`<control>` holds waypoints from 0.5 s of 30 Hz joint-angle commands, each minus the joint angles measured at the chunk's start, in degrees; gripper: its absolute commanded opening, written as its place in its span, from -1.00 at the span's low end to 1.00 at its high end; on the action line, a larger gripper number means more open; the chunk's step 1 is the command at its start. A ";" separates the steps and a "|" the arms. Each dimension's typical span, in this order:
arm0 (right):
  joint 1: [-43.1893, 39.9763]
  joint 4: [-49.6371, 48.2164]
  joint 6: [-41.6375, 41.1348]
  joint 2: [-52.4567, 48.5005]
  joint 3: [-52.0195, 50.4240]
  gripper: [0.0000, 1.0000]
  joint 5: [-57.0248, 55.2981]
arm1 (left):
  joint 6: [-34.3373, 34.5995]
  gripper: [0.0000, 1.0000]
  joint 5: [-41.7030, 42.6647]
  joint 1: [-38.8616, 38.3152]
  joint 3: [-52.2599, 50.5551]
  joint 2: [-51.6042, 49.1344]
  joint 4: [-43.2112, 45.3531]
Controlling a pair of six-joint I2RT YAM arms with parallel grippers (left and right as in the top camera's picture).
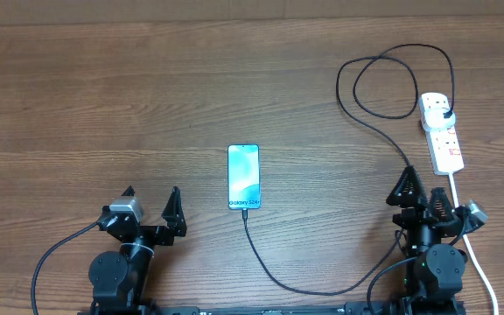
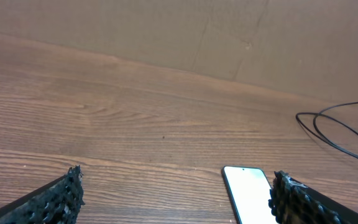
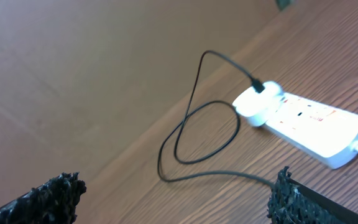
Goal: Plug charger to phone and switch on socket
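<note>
The phone (image 1: 243, 176) lies in the middle of the table with its screen lit; it also shows in the left wrist view (image 2: 247, 193). The black charger cable (image 1: 269, 262) runs from the phone's near end, loops past the right arm and up to a plug (image 1: 445, 114) seated in the white socket strip (image 1: 442, 133). The strip (image 3: 309, 121) and cable loop (image 3: 197, 134) show in the right wrist view. My left gripper (image 1: 151, 206) is open and empty at the near left. My right gripper (image 1: 420, 199) is open and empty just below the strip.
The strip's thick white cord (image 1: 479, 262) runs down past the right arm to the table's near edge. A wall or board (image 2: 229, 37) rises behind the table's far edge.
</note>
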State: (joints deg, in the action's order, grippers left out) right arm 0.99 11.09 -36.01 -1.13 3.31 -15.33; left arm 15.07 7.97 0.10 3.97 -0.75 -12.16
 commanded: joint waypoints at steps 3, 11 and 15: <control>-2.05 -3.19 0.02 0.96 -0.79 1.00 -1.60 | 0.37 0.99 0.46 0.26 -0.24 0.33 0.11; -2.36 -7.87 6.27 0.96 -2.89 1.00 0.02 | 0.37 0.99 0.46 0.26 -0.24 0.33 0.11; -2.36 -7.80 17.62 0.96 -2.93 1.00 1.92 | 0.37 0.99 0.46 0.26 -0.24 0.33 0.11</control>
State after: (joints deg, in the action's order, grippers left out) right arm -1.13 3.66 -28.12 -0.73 1.06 -15.05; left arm 15.07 7.97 0.10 3.97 -0.75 -12.14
